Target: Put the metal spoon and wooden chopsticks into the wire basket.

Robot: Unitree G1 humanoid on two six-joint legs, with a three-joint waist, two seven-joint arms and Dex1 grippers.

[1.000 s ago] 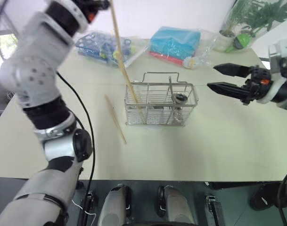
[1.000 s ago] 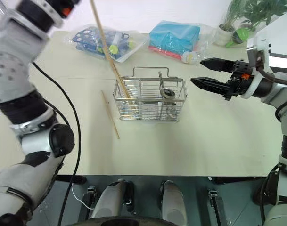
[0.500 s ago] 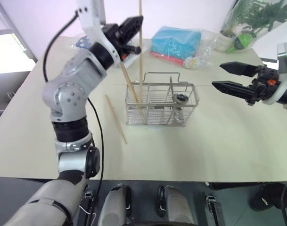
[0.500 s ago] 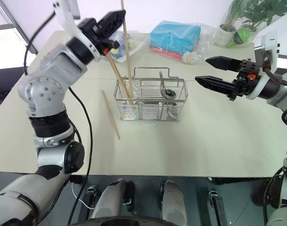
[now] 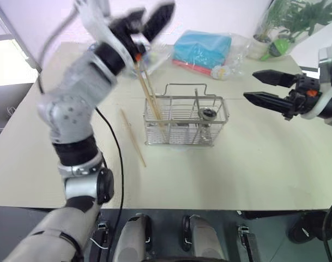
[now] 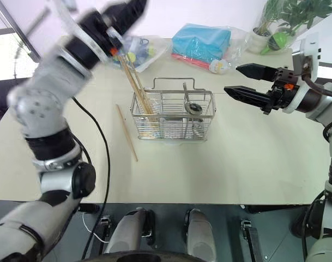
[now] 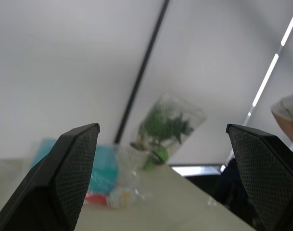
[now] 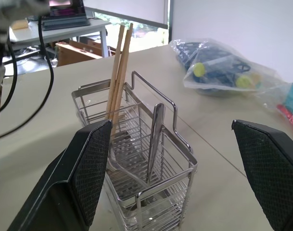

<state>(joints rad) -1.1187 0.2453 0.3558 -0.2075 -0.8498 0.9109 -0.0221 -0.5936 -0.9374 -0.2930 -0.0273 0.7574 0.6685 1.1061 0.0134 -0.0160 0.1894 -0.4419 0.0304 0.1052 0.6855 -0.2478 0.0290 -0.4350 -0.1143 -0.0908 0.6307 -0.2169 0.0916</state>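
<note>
The two eye views look down from the robot's head onto the table (image 5: 253,174), and both show the wire basket (image 5: 186,126) in the middle. The right wrist view sits well above the table, to the side of the wire basket, facing it. The left wrist view is high above the wire basket and faces across the table toward the white wall and a far plant (image 7: 165,126).

Now leaning loose in the wire basket (image 6: 173,114) beside the first: second of the wooden chopsticks (image 6: 134,86), gripped upright above it half a second ago. Standing wide apart and empty above: left gripper (image 5: 155,19) jaws, previously clamped.
</note>
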